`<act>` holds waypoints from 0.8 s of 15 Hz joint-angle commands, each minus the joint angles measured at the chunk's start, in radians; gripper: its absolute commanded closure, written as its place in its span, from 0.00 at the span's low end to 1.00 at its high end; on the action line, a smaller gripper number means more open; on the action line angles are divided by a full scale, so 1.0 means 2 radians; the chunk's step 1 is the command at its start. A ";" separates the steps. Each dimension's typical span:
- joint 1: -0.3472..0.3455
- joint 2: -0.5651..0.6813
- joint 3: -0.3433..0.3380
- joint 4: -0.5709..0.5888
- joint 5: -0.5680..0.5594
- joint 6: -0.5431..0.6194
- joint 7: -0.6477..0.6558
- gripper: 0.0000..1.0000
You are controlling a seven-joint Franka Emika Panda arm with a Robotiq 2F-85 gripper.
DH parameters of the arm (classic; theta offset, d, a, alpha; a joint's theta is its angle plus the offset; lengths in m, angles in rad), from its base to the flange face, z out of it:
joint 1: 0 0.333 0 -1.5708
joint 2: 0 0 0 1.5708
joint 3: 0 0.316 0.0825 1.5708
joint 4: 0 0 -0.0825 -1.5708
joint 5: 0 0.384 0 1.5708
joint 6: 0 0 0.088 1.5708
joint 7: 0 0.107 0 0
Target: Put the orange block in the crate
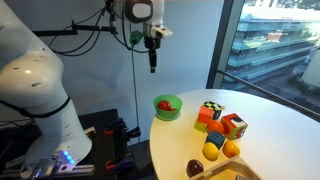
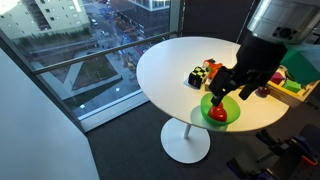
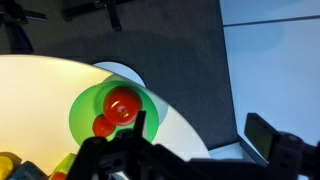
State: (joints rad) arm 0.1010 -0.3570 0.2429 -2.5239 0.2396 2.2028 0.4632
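The orange block (image 1: 202,123) sits on the round white table (image 1: 280,130), at the near-bowl side of a cluster of toy cubes. The light tan crate (image 1: 232,173) shows only partly at the bottom edge of that exterior view. My gripper (image 1: 152,62) hangs high above the table, over a green bowl (image 1: 167,106). In an exterior view my gripper (image 2: 230,92) is open and empty high above the bowl (image 2: 222,110). In the wrist view the jaws (image 3: 195,145) are spread wide. The bowl (image 3: 88,105) lies below them, and the orange block is not clearly visible there.
The bowl holds red round fruit (image 3: 122,103). A red-and-white patterned cube (image 1: 233,126), a black-and-yellow cube (image 1: 212,109), yellow and orange fruits (image 1: 222,150) and a dark ball (image 1: 195,167) lie between the bowl and the crate. Large windows stand beyond the table (image 2: 160,70).
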 commanded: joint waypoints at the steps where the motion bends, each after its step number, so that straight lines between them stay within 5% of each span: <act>1: -0.011 0.020 -0.006 0.012 -0.025 0.013 0.012 0.00; 12: -0.049 0.102 -0.041 0.060 -0.121 0.041 0.009 0.00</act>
State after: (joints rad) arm 0.0168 -0.2130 0.1839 -2.4623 0.0475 2.2936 0.4658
